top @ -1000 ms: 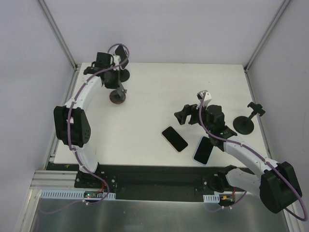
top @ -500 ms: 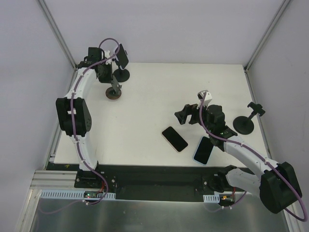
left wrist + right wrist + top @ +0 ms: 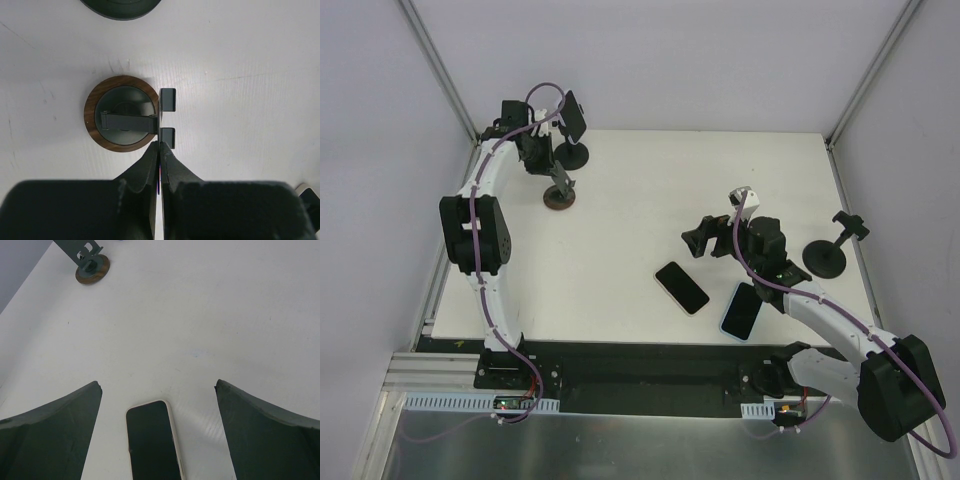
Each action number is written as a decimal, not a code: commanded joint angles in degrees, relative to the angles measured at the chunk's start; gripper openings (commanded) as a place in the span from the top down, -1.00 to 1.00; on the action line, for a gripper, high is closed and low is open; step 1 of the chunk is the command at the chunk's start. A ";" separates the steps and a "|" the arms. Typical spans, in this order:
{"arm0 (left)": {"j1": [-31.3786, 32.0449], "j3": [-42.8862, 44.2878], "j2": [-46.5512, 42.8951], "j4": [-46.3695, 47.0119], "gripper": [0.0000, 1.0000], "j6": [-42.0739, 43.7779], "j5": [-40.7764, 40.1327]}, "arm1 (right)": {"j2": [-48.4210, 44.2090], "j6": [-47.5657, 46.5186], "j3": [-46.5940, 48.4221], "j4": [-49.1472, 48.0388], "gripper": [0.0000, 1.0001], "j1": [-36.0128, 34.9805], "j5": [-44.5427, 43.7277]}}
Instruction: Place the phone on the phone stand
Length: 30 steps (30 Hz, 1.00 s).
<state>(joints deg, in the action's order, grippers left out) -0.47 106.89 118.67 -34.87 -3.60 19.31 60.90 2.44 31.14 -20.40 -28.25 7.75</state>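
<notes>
A black phone in a cream case lies face up on the white table and also shows in the right wrist view. My right gripper hangs open above its far end, touching nothing. A phone stand with a wood-rimmed round base stands at the back left. My left gripper is shut on the edge of its upright cradle plate, just by the two support lips.
A second phone with a light blue back lies beside the first one. A black stand at the back left holds a phone. Another black stand is at the right edge. The enclosure walls are close to the left arm.
My left arm has swung back and to the left. The wood-base stand shifted slightly with it. The right arm and both flat phones have not moved.
</notes>
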 commanded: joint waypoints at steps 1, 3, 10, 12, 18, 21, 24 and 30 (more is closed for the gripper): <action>-1.11 4.55 1.03 0.77 1.00 -0.80 3.28 | -0.17 0.11 0.33 -3.06 -1.00 0.39 0.25; -1.03 4.82 1.73 0.77 1.00 -0.97 3.45 | -0.08 0.11 0.42 -2.98 -0.99 0.30 0.25; -1.20 3.76 0.51 0.77 -0.12 -1.68 2.40 | 0.44 0.02 0.59 -3.06 -0.99 0.39 0.78; -1.11 3.68 -0.19 0.77 -0.28 -1.68 1.70 | 0.79 0.11 0.59 -2.98 -0.99 0.30 0.95; -1.11 0.44 -5.98 0.68 -0.98 -4.22 -1.29 | 1.67 -0.50 1.21 -2.71 -1.00 0.21 1.30; -0.94 -5.00 -13.10 0.77 -0.99 -10.18 -2.79 | 3.69 -0.33 1.73 -2.54 -0.99 0.21 1.74; 0.46 -11.93 -21.42 2.78 -0.98 -13.98 -0.24 | 7.11 1.34 5.23 1.58 -1.00 0.04 4.28; 10.21 -20.75 -32.36 8.58 -0.98 -9.95 0.72 | 15.29 -1.02 16.23 28.37 -0.99 -3.65 9.03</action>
<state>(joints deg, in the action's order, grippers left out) 3.90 89.43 91.83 -31.35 -14.22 18.39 73.43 2.76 40.49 -7.77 -29.54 12.56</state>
